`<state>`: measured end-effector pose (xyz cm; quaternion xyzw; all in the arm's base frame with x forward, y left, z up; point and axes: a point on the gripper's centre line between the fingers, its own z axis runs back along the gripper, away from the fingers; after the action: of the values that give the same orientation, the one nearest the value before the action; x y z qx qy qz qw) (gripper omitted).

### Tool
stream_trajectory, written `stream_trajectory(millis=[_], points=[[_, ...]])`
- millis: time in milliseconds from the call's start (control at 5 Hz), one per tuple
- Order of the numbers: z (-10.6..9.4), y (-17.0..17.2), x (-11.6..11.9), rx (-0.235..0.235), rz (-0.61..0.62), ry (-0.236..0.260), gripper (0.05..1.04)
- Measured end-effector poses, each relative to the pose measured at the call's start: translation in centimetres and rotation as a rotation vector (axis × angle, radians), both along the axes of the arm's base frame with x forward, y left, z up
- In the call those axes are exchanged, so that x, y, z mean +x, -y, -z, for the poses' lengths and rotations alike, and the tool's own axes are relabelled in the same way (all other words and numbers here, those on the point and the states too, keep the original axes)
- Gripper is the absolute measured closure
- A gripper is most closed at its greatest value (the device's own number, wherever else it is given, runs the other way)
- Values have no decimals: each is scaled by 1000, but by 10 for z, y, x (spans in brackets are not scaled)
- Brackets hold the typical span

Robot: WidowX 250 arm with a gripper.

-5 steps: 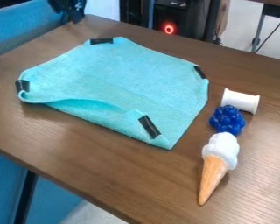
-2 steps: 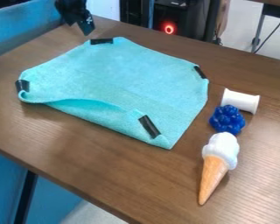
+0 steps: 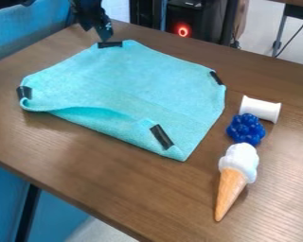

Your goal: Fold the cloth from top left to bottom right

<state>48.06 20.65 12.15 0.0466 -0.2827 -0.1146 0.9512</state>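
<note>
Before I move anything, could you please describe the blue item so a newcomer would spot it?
On the wooden table, look right of the turquoise cloth. Between a white spool and an ice cream cone sits a deep-blue, bumpy berry-like cluster.

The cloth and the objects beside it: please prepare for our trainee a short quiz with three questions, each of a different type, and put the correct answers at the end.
1. Count: how many black strips can be seen on the turquoise cloth?
2. Choose one: what lies between the white spool and the toy ice cream cone?
A) a yellow sponge
B) a dark blue bumpy cluster
C) a red cup
3. True or false: the gripper is nearer to the far edge of the cloth than to the toy ice cream cone.

Key: 1. four; 2. B; 3. true
</note>
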Motion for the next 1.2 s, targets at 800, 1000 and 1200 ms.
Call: stream_trajectory(millis=[800,1000,1200], points=[[24,13,10,21,-5,-35,413],[29,15,8,5,-12,-48,711],[30,18,6,-15,-11,-39,900]])
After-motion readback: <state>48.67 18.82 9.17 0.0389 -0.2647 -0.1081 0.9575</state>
